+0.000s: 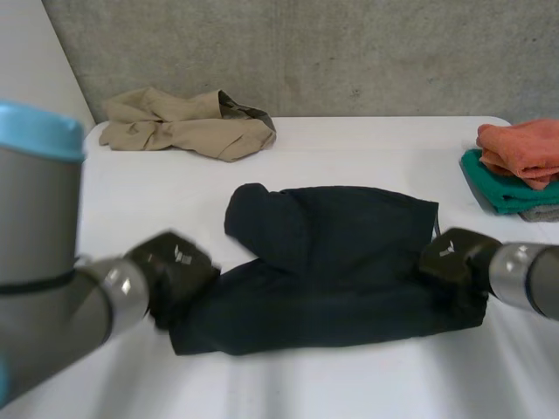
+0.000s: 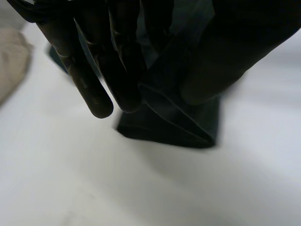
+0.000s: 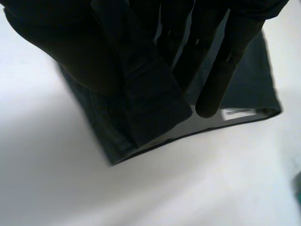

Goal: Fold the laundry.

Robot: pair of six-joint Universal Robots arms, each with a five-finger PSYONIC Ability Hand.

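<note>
A tan garment (image 1: 179, 129) is seen crumpled far left on the counter (image 1: 349, 384). The black garment (image 1: 341, 253), spread mid-counter, is pinched at its left end by the fingers (image 2: 89, 89) of the left hand (image 1: 179, 275) and gripped at its right end by the right hand (image 1: 454, 257). Far right, folded towels (image 1: 520, 166) are stacked.

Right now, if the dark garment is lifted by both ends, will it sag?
Probably sags: the dark garment lies limp and creased, so its middle would droop between the left robot hand and right robot hand pinching its ends. Likely light; thin folded layers show at its edge.
</note>
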